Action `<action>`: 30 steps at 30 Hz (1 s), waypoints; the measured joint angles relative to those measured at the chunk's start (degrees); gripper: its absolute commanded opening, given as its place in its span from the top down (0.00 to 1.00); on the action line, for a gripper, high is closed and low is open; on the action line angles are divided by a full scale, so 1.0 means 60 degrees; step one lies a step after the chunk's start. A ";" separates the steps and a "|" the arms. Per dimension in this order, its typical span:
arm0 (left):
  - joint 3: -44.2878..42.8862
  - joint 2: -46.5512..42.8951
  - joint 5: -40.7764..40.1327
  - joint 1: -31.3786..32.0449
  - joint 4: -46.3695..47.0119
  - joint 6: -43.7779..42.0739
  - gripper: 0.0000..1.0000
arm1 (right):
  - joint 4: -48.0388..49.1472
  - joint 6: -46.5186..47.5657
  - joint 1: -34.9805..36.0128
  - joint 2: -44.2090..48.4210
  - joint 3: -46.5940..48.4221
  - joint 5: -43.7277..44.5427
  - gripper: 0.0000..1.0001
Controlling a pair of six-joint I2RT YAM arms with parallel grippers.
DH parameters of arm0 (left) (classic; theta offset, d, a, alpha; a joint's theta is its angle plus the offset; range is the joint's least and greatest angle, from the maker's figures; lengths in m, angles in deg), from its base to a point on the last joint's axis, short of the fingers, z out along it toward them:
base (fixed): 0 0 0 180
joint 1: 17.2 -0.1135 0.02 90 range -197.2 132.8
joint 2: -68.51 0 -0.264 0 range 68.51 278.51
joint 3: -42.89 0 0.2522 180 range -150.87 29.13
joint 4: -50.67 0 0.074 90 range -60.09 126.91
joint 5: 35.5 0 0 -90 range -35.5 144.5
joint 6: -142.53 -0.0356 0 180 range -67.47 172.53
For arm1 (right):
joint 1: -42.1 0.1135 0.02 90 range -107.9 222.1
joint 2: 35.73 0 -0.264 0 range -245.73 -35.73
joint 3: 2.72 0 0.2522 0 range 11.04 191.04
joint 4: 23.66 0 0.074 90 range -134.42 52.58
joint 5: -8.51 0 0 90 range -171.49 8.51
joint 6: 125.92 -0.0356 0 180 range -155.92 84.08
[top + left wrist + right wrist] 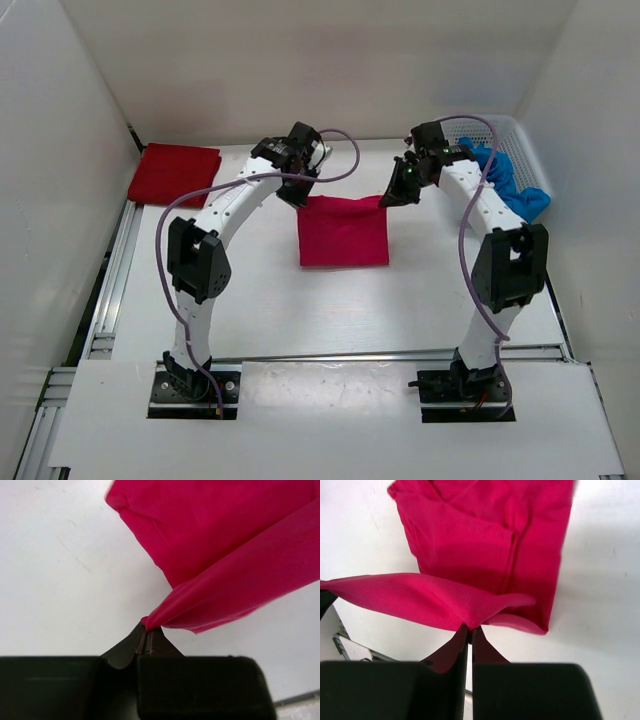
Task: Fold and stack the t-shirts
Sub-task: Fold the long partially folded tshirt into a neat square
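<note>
Item: magenta-pink cloth t-shirt [343, 232], one edge strung between both grippers, the rest lying on the white table [260, 300] beneath them. Left gripper [148, 631] and right gripper [471, 629] are each clamped tight on a corner. Likely light, limp and sagging; best held at the corners.

Robot lab test cell. White counter [280, 310] boxed in by plain white panels [320, 70] at top, left and right of frame. Bare aluminium extrusion rails [105, 290] along left edge, another across lower frame. Two white-and-black jointed arms, left arm [215, 215] and right arm [490, 215], bolted to metal base plates [195, 390] at bottom of frame. Purple cables [356, 155] run exposed along arms. White mesh basket [525, 150] at upper right.
</note>
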 measured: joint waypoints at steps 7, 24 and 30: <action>-0.0554 0.0845 -0.0208 -0.0477 0.0896 -0.0007 0.90 | -0.0087 -0.0069 -0.0211 -0.1665 0.1628 -0.0339 1.00; -0.1752 0.3111 -0.0368 -0.0656 0.2426 -0.0011 0.89 | 0.0678 -0.1435 -0.0576 -0.3552 0.2441 0.0331 0.73; -0.1934 0.3395 -0.0838 -0.0747 0.2692 -0.0098 0.11 | 0.1071 -0.1763 -0.0623 -0.4328 0.3147 0.1064 0.49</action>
